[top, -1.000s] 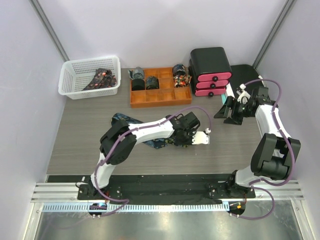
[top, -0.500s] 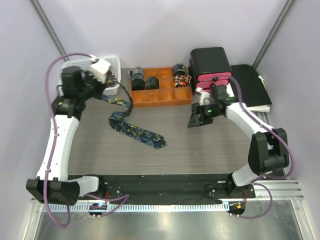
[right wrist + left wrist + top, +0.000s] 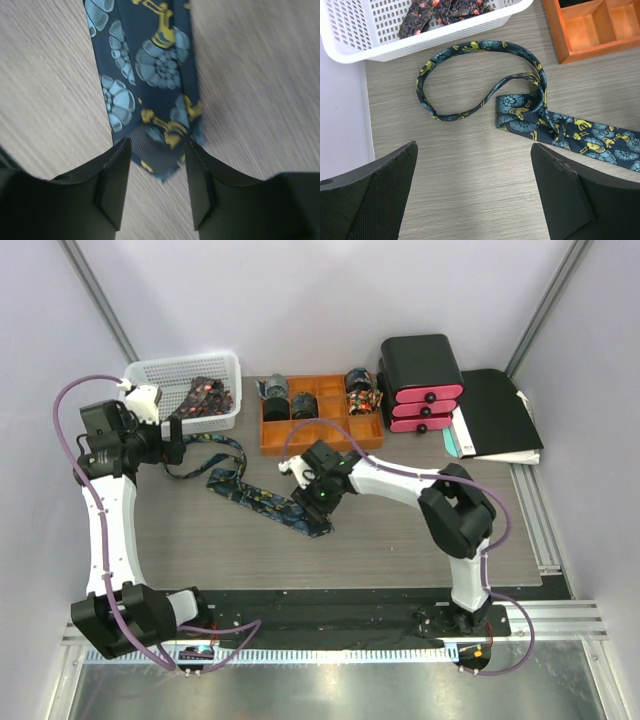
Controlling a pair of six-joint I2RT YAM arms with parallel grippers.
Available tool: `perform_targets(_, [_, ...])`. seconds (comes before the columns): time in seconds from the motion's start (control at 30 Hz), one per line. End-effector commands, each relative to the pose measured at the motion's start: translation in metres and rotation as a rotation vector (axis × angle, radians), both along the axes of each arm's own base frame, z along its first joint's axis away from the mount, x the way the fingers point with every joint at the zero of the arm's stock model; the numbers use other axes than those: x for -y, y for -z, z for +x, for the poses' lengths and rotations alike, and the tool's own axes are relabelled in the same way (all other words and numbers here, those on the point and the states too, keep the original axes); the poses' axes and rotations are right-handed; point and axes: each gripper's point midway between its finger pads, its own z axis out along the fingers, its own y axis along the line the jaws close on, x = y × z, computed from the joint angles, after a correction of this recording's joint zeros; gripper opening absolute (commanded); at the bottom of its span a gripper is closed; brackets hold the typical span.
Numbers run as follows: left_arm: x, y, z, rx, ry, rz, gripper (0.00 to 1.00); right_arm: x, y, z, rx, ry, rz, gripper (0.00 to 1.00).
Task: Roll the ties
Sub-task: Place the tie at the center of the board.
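A dark navy tie [image 3: 260,502] with teal and gold patterns lies unrolled on the table. Its narrow end curls in a loop [image 3: 480,47] beside the basket, and its wide pointed end [image 3: 150,65] reaches the table's middle. My left gripper [image 3: 172,443] hovers at the left, open wide over bare table [image 3: 474,147], with the loop just ahead of it. My right gripper [image 3: 318,502] is down over the wide end, open. Its fingers stand either side of the pointed tip [image 3: 157,142] and brush its edges. Rolled ties [image 3: 275,390] sit in the orange tray [image 3: 320,435].
A white basket [image 3: 140,410] at the back left holds loose red-patterned ties [image 3: 205,395]. A black box with pink drawers [image 3: 425,390] and a black folder [image 3: 495,410] stand at the back right. The orange tray's corner [image 3: 580,35] is near the loop.
My left gripper carried the tie's narrow end up toward the basket, let it go and opened wide. My right arm swept from the back right to the tie's wide end, its jaws narrowing.
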Motion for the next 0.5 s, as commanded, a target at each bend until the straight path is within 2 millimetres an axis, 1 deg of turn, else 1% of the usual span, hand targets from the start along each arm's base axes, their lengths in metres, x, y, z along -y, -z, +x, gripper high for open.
perform_targets(0.0, [0.007,-0.019,0.001,0.042,0.021,-0.021,0.94,-0.012,0.011,0.014,0.087,-0.027,-0.056,0.49])
perform_targets(0.03, [0.006,-0.018,0.002,0.038,0.022,-0.023,0.94,-0.007,0.018,0.011,0.081,-0.031,-0.078,0.47])
perform_targets(0.07, [0.007,-0.016,0.002,0.035,0.027,-0.022,0.94,-0.003,0.022,0.009,0.080,-0.046,-0.094,0.43])
perform_targets(0.1, [0.008,-0.015,0.003,0.030,0.034,-0.028,0.94,0.008,0.033,0.003,0.069,-0.053,-0.131,0.40])
perform_targets(0.13, [0.009,-0.014,0.003,0.026,0.042,-0.031,0.94,0.017,0.038,0.002,0.078,-0.053,-0.166,0.37])
perform_targets(0.17, [0.012,-0.012,0.003,0.021,0.061,-0.035,0.93,0.027,0.044,0.001,0.088,-0.070,-0.199,0.30])
perform_targets(0.2, [0.013,-0.011,0.003,0.017,0.067,-0.043,0.94,0.043,0.055,-0.007,0.073,-0.073,-0.243,0.26])
perform_targets(0.23, [0.014,-0.008,0.004,0.010,0.071,-0.049,0.94,0.054,0.056,-0.008,0.083,-0.071,-0.269,0.16])
perform_targets(0.27, [0.015,-0.007,0.004,0.004,0.077,-0.055,0.94,0.069,0.057,-0.006,0.075,-0.052,-0.286,0.11])
perform_targets(0.3, [0.019,-0.006,0.004,0.000,0.098,-0.064,0.92,0.088,0.066,-0.014,0.052,-0.062,-0.324,0.06])
perform_targets(0.33, [0.021,0.001,0.002,-0.027,0.114,-0.078,0.92,0.100,0.059,-0.013,0.067,-0.052,-0.330,0.01])
perform_targets(0.37, [0.025,0.004,0.002,-0.036,0.150,-0.072,0.92,0.114,0.058,-0.013,0.062,-0.043,-0.343,0.01])
perform_targets(0.4, [0.031,0.007,0.000,-0.045,0.191,-0.087,0.91,0.146,0.065,-0.018,0.031,-0.037,-0.389,0.01])
perform_targets(0.43, [0.037,0.016,-0.005,-0.083,0.222,-0.105,0.90,0.165,0.062,-0.018,0.028,-0.022,-0.403,0.01])
perform_targets(0.47, [0.041,0.022,-0.008,-0.105,0.255,-0.098,0.90,0.182,0.051,-0.020,0.035,-0.021,-0.410,0.01])
